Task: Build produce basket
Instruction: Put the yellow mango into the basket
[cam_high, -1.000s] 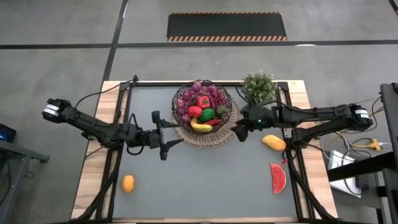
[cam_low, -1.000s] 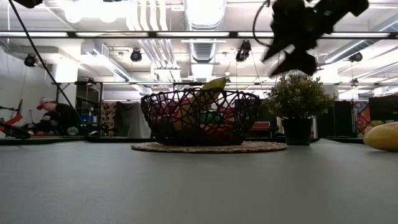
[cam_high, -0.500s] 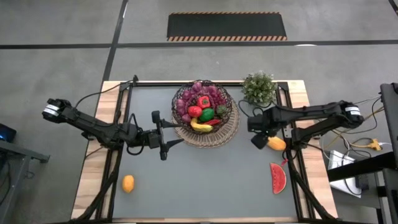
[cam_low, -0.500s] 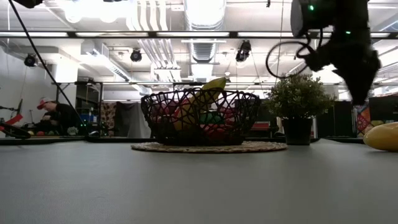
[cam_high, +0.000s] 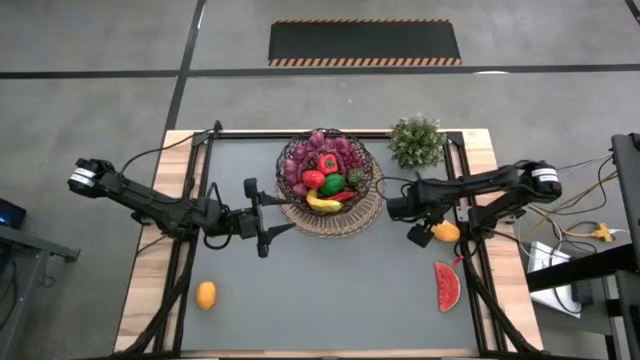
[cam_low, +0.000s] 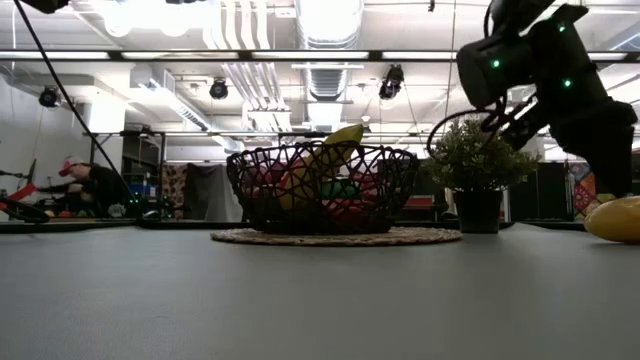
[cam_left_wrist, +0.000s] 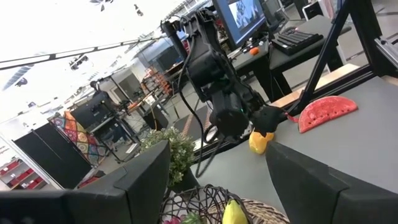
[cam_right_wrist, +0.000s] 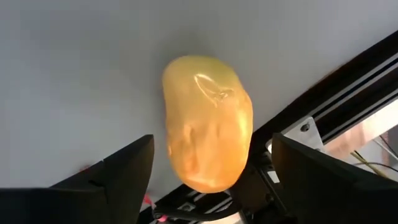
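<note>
**Q:** Where was the mango (cam_right_wrist: 207, 122) in relation to the right gripper (cam_high: 418, 236)?

**A:** It was seen straight ahead between the spread fingers (cam_right_wrist: 112, 177), nothing gripped, with its long axis running roughly along the line of approach, not across the gap. In the high view it lay on the grey table (cam_high: 340, 290) by the right rail, just beside the gripper. The left gripper (cam_high: 268, 220) was parked, fingers apart and empty, beside the basket (cam_high: 329, 182), well away.

**Q:** Surface, room?

**A:** Flat matte top. The rail was close behind the mango, so clearance looked tight there. The watermelon lay near, a plant further off.
</note>
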